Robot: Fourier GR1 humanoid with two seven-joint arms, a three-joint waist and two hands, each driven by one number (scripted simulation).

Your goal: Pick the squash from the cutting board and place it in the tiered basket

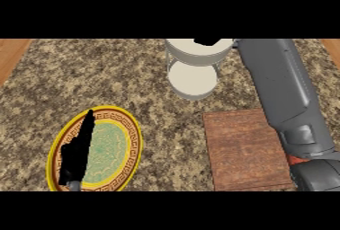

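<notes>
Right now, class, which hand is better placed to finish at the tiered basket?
The right hand: it is at the tiered basket's top, while the left hand lies over the plate, far from it.

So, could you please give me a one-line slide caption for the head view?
Right hand over the tiered basket, cutting board bare, left hand over a plate.

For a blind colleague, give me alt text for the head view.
The right hand reaches over the cream tiered basket on a speckled counter; the wooden cutting board is bare. The left hand rests open over a yellow-rimmed plate.
</notes>
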